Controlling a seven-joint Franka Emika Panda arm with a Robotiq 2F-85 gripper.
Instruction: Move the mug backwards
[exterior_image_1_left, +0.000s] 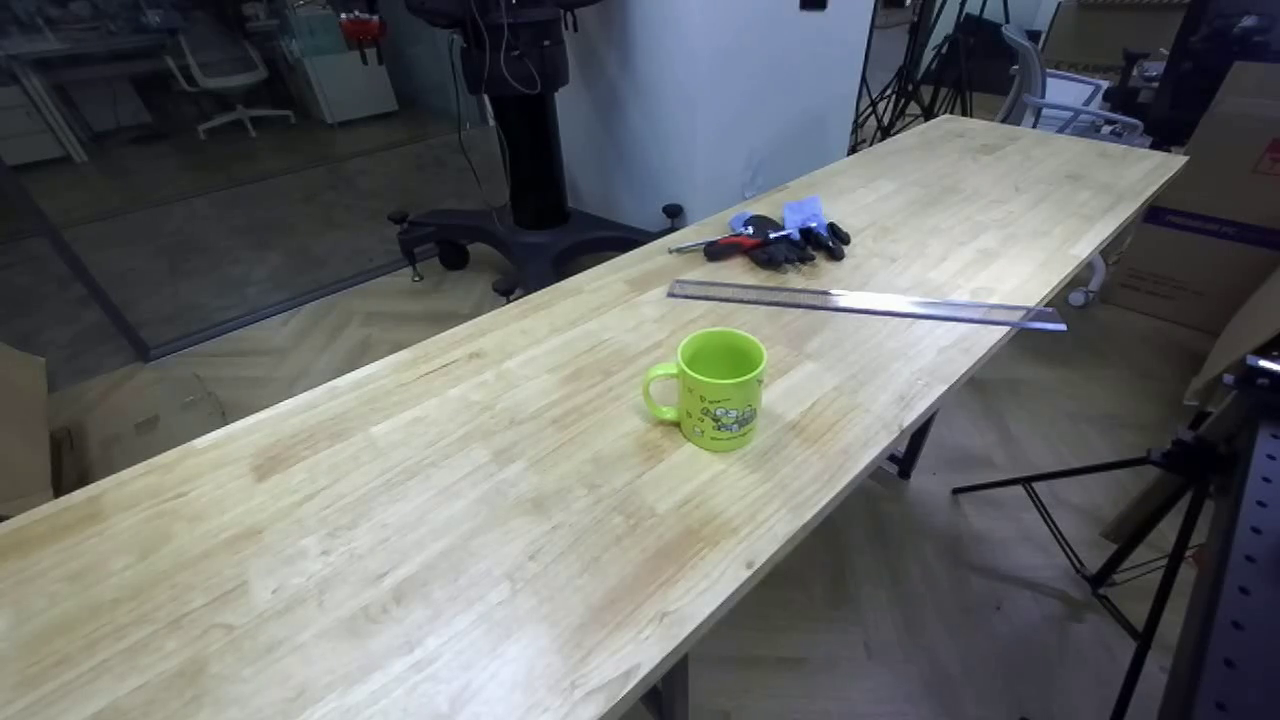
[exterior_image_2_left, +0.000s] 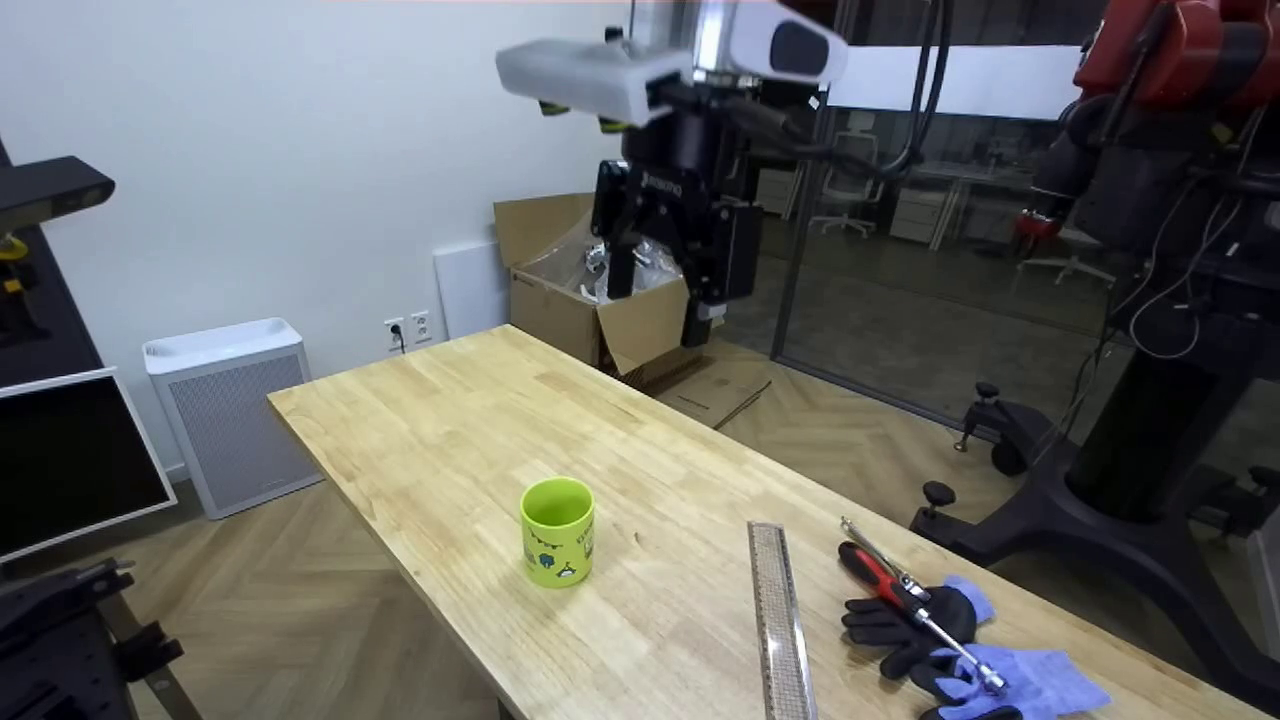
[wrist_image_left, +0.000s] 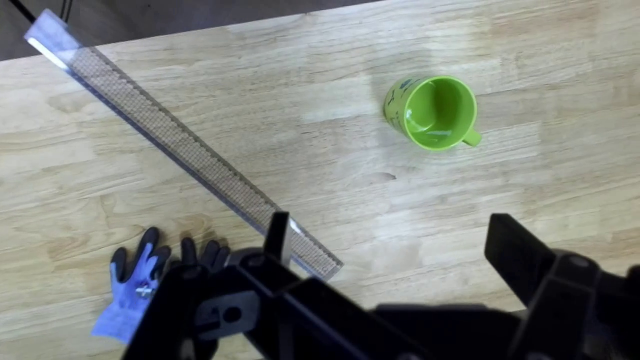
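The lime-green mug (exterior_image_1_left: 722, 400) stands upright on the wooden table in both exterior views; it also shows in an exterior view (exterior_image_2_left: 558, 540). Its loop handle shows at its side in an exterior view (exterior_image_1_left: 658, 392) and partly in the wrist view, where I see into the mug (wrist_image_left: 434, 112) from above. Its inside looks empty. My gripper (exterior_image_2_left: 657, 300) hangs well above the table, apart from the mug. In the wrist view the gripper (wrist_image_left: 390, 222) has its fingers wide apart with table and the end of a clear ruler behind the gap. The gripper is out of view in an exterior view.
A clear ruler (exterior_image_2_left: 778, 620) lies across the table beside the mug. Black-and-blue gloves (exterior_image_2_left: 915, 615) with a red-handled tool (exterior_image_2_left: 872, 572) and metal tools lie beyond it. The wooden table (exterior_image_1_left: 420, 520) is long and narrow, with the mug near one long edge.
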